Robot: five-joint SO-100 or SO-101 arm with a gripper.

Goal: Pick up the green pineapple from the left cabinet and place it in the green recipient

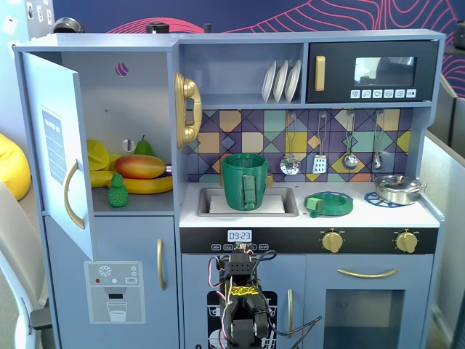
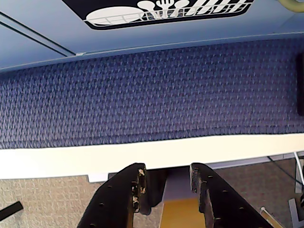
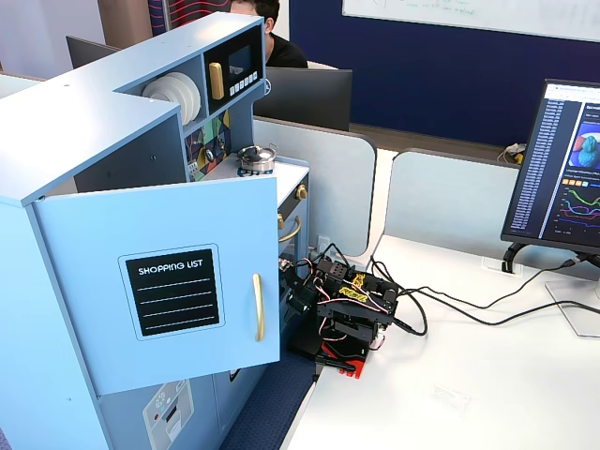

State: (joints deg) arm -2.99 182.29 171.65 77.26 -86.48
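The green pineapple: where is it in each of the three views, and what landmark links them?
A fixed view, facing the kitchen: the green pineapple stands at the front of the open left cabinet's shelf, before the fruit pile.
Wrist view: not in it; it shows carpet, the kitchen's lower front and the gripper.
A fixed view from the side: not visible; the open cabinet door blocks it.
Shared landmark: that door's gold handle.

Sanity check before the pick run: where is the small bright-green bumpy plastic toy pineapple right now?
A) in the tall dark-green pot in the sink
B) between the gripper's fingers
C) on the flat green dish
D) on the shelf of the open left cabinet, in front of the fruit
D: a fixed view shows the small bright-green bumpy plastic toy pineapple standing on the open pale blue-grey left cabinet's shelf, in front of the mango and banana; the gripper is empty.
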